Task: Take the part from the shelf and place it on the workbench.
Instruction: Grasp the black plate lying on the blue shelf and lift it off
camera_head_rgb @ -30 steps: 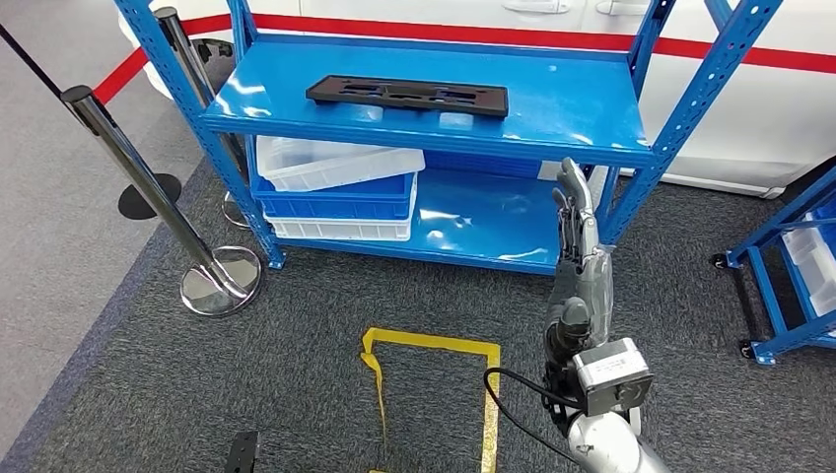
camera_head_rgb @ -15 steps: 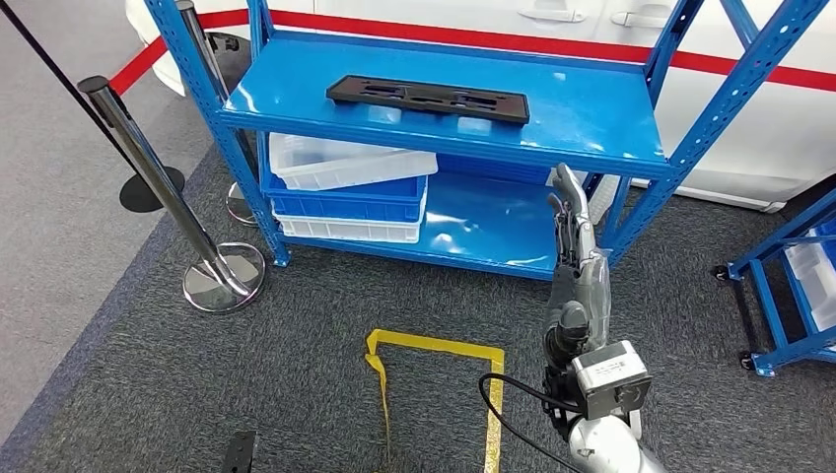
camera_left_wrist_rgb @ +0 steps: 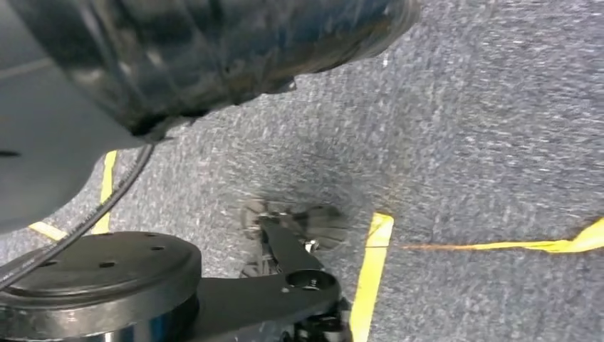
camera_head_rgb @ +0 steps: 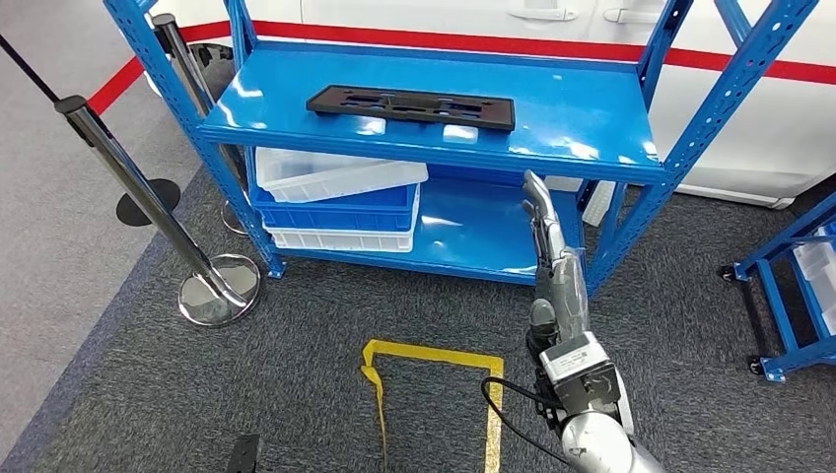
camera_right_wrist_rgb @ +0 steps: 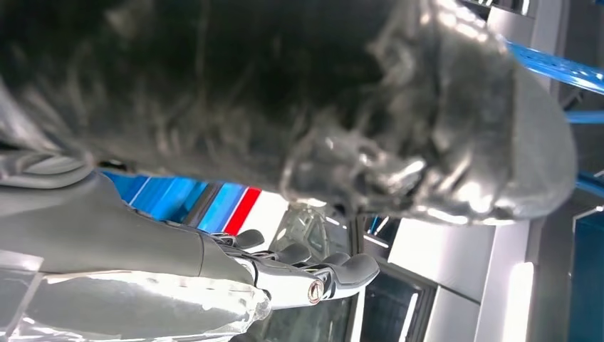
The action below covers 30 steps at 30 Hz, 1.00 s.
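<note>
While your right hand [camera_head_rgb: 554, 258] was raised with its fingers [camera_head_rgb: 537, 202] straight, slightly apart and empty, the black part [camera_head_rgb: 410, 104] lay beyond them, up on the blue shelf [camera_head_rgb: 592, 118].

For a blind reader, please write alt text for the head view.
A flat black part lies on the top level of a blue shelf; the robot's right hand, empty with fingers extended, reaches up toward it. White and blue bins sit beneath.

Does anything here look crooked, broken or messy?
Two small things. The white bin on top of the stack under the shelf sits tilted, not nested flat. The yellow floor tape is crumpled along one side. The black part lies flat.
</note>
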Available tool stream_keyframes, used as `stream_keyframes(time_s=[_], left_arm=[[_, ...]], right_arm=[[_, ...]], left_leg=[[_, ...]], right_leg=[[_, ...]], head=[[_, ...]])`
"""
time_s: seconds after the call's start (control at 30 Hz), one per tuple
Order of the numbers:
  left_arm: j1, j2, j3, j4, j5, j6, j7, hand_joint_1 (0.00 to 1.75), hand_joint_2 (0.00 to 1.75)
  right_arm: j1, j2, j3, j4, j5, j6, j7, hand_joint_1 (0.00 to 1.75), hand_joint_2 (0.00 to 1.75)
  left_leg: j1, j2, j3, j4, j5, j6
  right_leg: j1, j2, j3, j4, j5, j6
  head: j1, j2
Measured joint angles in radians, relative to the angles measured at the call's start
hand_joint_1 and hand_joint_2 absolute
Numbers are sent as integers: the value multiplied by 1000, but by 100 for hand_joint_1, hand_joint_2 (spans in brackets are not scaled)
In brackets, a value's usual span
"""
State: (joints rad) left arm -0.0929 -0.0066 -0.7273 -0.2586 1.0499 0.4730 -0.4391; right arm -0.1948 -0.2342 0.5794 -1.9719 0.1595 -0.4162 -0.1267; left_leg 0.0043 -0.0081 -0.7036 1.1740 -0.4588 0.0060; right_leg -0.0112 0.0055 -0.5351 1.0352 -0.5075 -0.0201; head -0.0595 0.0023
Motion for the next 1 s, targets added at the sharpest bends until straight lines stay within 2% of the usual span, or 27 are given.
stream_keyframes(time_s=[0.03, 0.07, 0.17, 0.23, 0.27, 0.37, 0.4, 0.43, 0.47, 0.53, 0.6, 0.7, 0.73, 0.77, 0.83, 0.9, 0.93, 0.97, 1.0], left_arm=[[0, 0, 0, 0, 0, -1, 0, 0, 0], [-1, 1, -1, 0, -1, -1, 0, 0, 0], [-1, 1, -2, 1, -1, -2, 0, 0, 0], [1, 1, -2, 1, -1, -2, -1, 0, 0], [0, 1, -3, 1, -1, -2, -1, 0, 0], [-2, 2, -3, 1, 0, -1, -1, 0, 0], [-2, 2, -4, 2, 1, -2, 0, 0, 0], [-1, 2, -4, 2, 2, -2, 1, 0, 0], [1, 2, -5, 2, 3, -3, 2, 0, 0], [1, 1, -6, 2, 4, -4, 4, 0, 0], [-1, 0, -7, 3, 4, -5, 7, 0, 0], [-5, 1, -7, 3, 4, -5, 10, 0, 0], [-6, 1, -7, 3, 4, -5, 10, 0, 0], [-8, 2, -8, 3, 4, -5, 10, 0, 0], [-10, 2, -8, 3, 3, -5, 10, 0, 0], [-7, 1, -8, 3, 4, -5, 11, 0, 0], [-5, 0, -8, 3, 4, -5, 12, 0, 0], [-3, 1, -9, 3, 4, -5, 12, 0, 0], [-2, 1, -9, 4, 3, -5, 14, 0, 0]], right_arm=[[-1, 0, 1, 1, 1, 0, 1, 0, 0], [-1, 0, 1, 2, 2, 0, 3, 0, 0], [-4, 0, 3, 4, 3, 0, 6, 0, 0], [-6, 0, 4, 5, 3, 0, 6, 0, 0], [-8, 0, 5, 6, 3, 0, 7, 0, 0], [-7, -1, 8, 12, 1, 1, 10, 0, 0], [-6, -1, 9, 14, 0, 1, 11, 0, 0], [-6, -1, 10, 17, 0, 1, 12, 0, 0], [-6, -1, 10, 19, 0, 1, 12, 0, 0], [-6, -2, 10, 23, 0, 1, 13, 0, 0], [-8, -2, 12, 27, 0, 3, 15, 0, 0], [-12, -3, 16, 31, 0, 6, 18, 0, 0], [-14, -3, 18, 31, 0, 6, 18, 0, 0], [-15, -4, 19, 31, 0, 6, 19, 0, 0], [-17, -3, 23, 33, 0, 6, 19, 0, 0], [-18, -4, 26, 35, 0, 6, 20, 0, 0], [-18, -4, 27, 37, 1, 6, 21, 0, 0], [-18, -4, 27, 39, 2, 8, 22, 0, 0], [-18, -4, 28, 41, 3, 10, 23, 0, 0]], left_leg=[[-4, 0, 24, -57, 28, 6], [-7, 1, 45, -103, 39, 13], [-14, 1, 72, -146, 20, 30], [-10, -1, 96, -160, 12, 42], [-9, -1, 111, -166, 6, 48], [-8, -1, 148, -171, -20, 57], [-8, -2, 161, -171, -31, 58], [-7, -4, 177, -171, -42, 57], [-6, -6, 195, -171, -56, 55], [-5, -9, 231, -169, -85, 47], [-7, -11, 251, -168, -113, 35], [-8, -10, 268, -159, -125, 19], [-7, -8, 263, -137, -122, 16], [-5, -7, 245, -101, -123, 11], [-2, -4, 164, 17, -145, 2], [2, -4, 78, 102, -192, -6], [3, -3, 51, 105, -207, -8], [5, -3, 38, 80, -202, -9], [6, -3, 35, 31, -170, -8]], right_leg=[[1, 0, 9, -2, -9, 4], [1, 0, 15, -4, -15, 8], [2, 0, 28, -7, -18, 22], [1, -1, 19, 30, -15, 29], [1, -2, -5, 73, -19, 32], [0, -2, -133, 245, -65, 40], [-1, -2, -167, 272, -75, 43], [-2, -2, -186, 267, -69, 44], [-3, -2, -190, 231, -43, 44], [-2, -2, -171, 110, 54, 39], [3, -2, -153, 35, 109, 30], [4, 0, -134, 21, 103, 12], [2, 0, -121, 16, 97, 5], [1, -1, -108, 10, 92, -1], [1, -2, -84, 0, 79, -8], [1, -1, -60, -4, 60, -9], [1, 1, -46, -4, 48, -8], [1, 2, -28, -4, 35, -7], [1, 4, -9, -4, 21, -4]], head=[[1, 0], [2, 0], [3, 0], [5, 0], [6, 0], [9, 0], [9, 0], [10, 0], [10, 0], [11, 0], [14, 0], [13, 0], [13, 0], [12, 0], [10, 0], [8, 0], [8, 0], [8, 0], [8, 0]])
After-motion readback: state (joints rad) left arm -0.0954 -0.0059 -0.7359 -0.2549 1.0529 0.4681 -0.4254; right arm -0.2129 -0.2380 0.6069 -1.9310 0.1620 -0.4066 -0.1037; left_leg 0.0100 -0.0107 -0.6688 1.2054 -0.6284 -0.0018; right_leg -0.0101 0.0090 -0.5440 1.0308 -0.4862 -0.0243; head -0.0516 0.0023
